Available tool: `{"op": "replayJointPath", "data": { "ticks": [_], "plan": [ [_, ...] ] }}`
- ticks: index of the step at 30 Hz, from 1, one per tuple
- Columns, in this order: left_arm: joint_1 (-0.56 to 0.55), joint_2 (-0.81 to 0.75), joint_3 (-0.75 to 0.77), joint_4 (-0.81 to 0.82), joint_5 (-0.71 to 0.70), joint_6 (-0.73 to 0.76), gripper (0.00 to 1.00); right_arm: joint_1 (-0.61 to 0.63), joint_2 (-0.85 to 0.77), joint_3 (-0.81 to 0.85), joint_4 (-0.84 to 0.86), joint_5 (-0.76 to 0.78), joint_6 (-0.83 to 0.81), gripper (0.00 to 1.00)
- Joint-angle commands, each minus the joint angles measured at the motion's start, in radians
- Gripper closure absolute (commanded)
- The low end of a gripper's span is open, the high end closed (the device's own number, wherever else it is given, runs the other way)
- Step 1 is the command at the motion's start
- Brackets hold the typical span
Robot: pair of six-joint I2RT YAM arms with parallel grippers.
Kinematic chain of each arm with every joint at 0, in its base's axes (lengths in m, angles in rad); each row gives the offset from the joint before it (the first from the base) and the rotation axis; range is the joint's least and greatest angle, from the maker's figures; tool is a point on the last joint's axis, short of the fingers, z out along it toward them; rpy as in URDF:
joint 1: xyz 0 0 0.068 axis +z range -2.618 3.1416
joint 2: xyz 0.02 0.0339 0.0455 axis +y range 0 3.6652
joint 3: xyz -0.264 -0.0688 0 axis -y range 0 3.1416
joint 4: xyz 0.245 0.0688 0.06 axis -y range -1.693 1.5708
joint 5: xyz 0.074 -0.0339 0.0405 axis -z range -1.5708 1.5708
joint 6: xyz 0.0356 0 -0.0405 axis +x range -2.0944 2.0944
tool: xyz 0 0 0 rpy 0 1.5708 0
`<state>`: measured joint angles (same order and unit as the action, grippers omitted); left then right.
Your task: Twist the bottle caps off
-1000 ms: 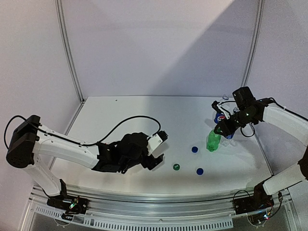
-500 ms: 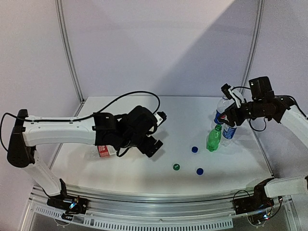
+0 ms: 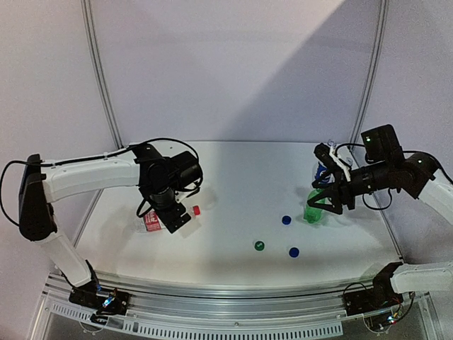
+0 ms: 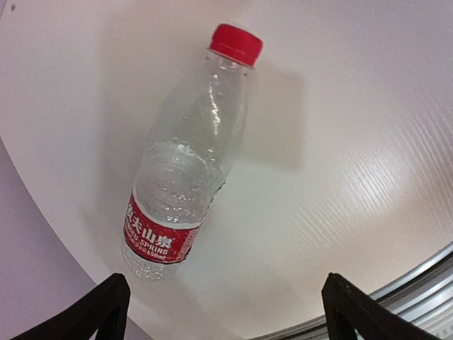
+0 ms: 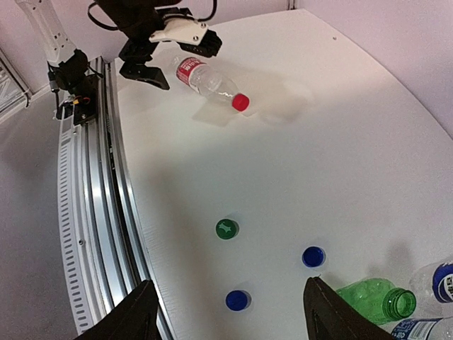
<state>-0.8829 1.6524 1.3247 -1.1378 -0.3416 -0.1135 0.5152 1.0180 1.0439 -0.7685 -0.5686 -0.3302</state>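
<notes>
A clear bottle with a red label lies on its side on the table, its red cap screwed on. My left gripper hangs open just above the bottle's base end, touching nothing; in the top view the left gripper covers the bottle's middle. One green cap and two blue caps lie loose on the table. The green bottle stands uncapped at the right. My right gripper is open and empty beside it.
Two more clear bottles, one with a Pepsi label and one with a blue label, stand behind the green one near the right edge. The aluminium rail runs along the near table edge.
The left arm swung back to the left and now points down over the red-label bottle. The right gripper rose beside the green bottle, and its jaws spread wider.
</notes>
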Motion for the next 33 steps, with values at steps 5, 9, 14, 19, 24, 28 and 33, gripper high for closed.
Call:
{"op": "replayJointPath", "data": {
  "ticks": [5,9,14,19,24,28,33],
  "plan": [
    [0.179,0.046,0.006,-0.035,0.129,0.196,0.02,0.006,-0.022,-0.016,-0.048,-0.073,-0.049,0.28],
    [0.24,0.066,-0.031,-0.028,0.06,0.222,0.03,0.005,-0.03,-0.016,-0.058,-0.091,-0.056,0.28],
    [0.288,0.095,-0.067,0.031,0.054,0.303,0.03,0.005,-0.045,-0.02,-0.063,-0.103,-0.062,0.28],
    [0.311,0.18,-0.045,0.084,0.129,0.402,0.04,0.005,-0.051,-0.019,-0.069,-0.107,-0.067,0.28],
    [0.338,0.243,-0.054,0.101,0.159,0.461,0.09,0.006,-0.055,-0.022,-0.069,-0.106,-0.069,0.28],
    [0.348,0.274,-0.069,0.113,0.155,0.483,0.16,0.006,-0.051,-0.022,-0.07,-0.106,-0.072,0.28],
    [0.339,0.244,-0.069,0.111,0.162,0.477,0.18,0.006,-0.051,-0.022,-0.072,-0.105,-0.076,0.28]
  ]
}}
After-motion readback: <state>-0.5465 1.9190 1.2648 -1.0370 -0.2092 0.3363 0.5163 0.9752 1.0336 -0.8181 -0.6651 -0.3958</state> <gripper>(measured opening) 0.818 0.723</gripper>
